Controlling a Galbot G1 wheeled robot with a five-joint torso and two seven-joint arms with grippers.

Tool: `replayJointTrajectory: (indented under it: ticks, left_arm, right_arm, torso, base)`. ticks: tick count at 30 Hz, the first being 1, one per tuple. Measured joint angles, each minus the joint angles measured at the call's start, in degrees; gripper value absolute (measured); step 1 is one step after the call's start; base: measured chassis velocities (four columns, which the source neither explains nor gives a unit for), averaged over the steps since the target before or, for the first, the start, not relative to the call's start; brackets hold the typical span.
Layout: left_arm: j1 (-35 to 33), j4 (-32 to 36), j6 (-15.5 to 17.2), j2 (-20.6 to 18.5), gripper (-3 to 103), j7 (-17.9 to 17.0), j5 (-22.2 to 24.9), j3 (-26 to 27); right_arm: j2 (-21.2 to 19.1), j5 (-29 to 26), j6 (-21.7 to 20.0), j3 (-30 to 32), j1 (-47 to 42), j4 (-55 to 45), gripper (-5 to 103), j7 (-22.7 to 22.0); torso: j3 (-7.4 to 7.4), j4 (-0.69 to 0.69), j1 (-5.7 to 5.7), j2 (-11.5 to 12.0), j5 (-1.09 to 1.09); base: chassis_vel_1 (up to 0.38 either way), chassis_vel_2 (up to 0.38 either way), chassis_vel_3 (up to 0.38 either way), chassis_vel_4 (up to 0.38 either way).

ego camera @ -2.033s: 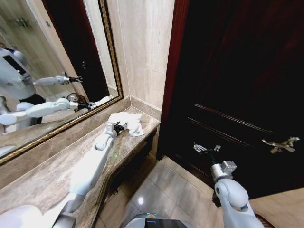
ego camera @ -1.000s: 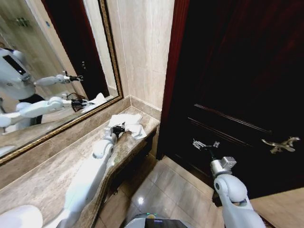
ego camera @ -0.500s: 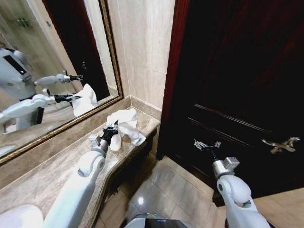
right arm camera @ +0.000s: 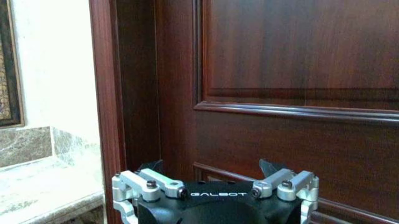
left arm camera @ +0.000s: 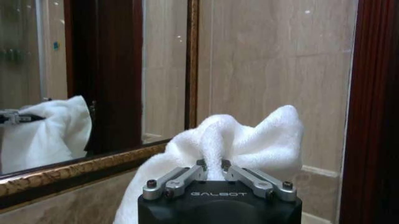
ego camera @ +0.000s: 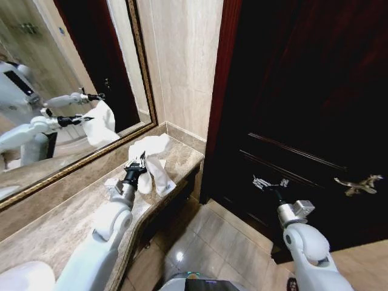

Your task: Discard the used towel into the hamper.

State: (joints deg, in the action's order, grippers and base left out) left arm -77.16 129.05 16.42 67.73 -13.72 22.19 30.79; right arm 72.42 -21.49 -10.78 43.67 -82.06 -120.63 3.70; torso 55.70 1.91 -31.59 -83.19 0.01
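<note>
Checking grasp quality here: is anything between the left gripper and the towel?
No. The left gripper is shut on a fold of the white towel, lifting it above the marble counter. The right gripper hangs open by the door.

Marble surface (ego camera: 66, 221) under gold-framed mirror (ego camera: 73, 79), beige tiled wall (ego camera: 182, 66), dark wooden door (ego camera: 303, 109), ornate handle (ego camera: 359, 184).

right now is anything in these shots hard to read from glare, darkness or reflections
Head view: the door is nearly black, and the mirror doubles the left gripper shut on the towel. Left wrist view: towel evenly lit. Right wrist view: right gripper open; door panel clear.
</note>
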Motion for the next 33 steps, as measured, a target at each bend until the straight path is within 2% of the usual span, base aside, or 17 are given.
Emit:
replayJointTrajectory:
  ticks: [10, 23, 33]
  left_arm:
    - [-0.7, -0.8, -1.0, 0.1, 4, 0.3, -1.3, -0.4]
    - [-0.7, -0.7, -0.8, -0.6, 4, 0.0, -1.0, -0.1]
    - [-0.6, -0.2, -0.8, -0.8, 4, 0.1, -0.5, -0.1]
  right_arm:
    - [-0.3, -0.3, -0.5, 2.4, -1.1, -0.6, 100, 0.6]
    - [0.6, 0.5, -0.8, 1.3, -1.5, -1.0, 100, 0.5]
    - [0.5, 0.6, -0.8, 1.4, -1.7, -0.9, 100, 0.5]
  torso:
    - [0.00, -0.01, 0.00, 0.0, 0.00]
    - [0.01, -0.02, -0.02, 0.0, 0.00]
    - [0.00, 0.00, 0.01, 0.0, -0.01]
  base:
    - [0.000, 0.000, 0.000, 0.000]
    - [0.021, -0.024, -0.049, 0.039]
    - [0.110, -0.083, -0.082, 0.077]
